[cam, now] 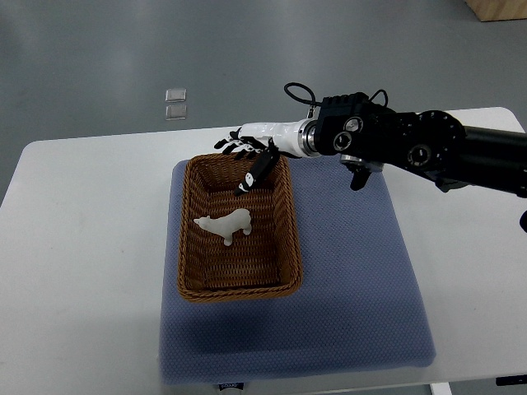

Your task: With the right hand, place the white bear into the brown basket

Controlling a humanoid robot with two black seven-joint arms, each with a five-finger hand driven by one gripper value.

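On the near part of the white table (pixel 74 271) lies a blue-grey mat (pixel 354 288), its front edge close to the table's near rim. Toward the mat's left side sits the brown basket (pixel 287 247), a woven rectangular tray with its long sides running away from the robot. Inside it, about midway along, stands the white bear (pixel 226 223) on the wicker floor, head toward the left wall, free of any grip. Farther in, near the basket's far right corner, the right hand (pixel 247 152) hangs over the rim, its dark fingers (pixel 257 173) loosely spread and empty, one pointing down into the basket beyond the bear. Its white wrist and black arm (pixel 412 148) run off to the right edge, crossing above the mat's far corner. Beyond the table, two small pale squares (pixel 175 103) lie on the grey floor (pixel 99 58), and a wooden corner (pixel 498 10) shows at top right.
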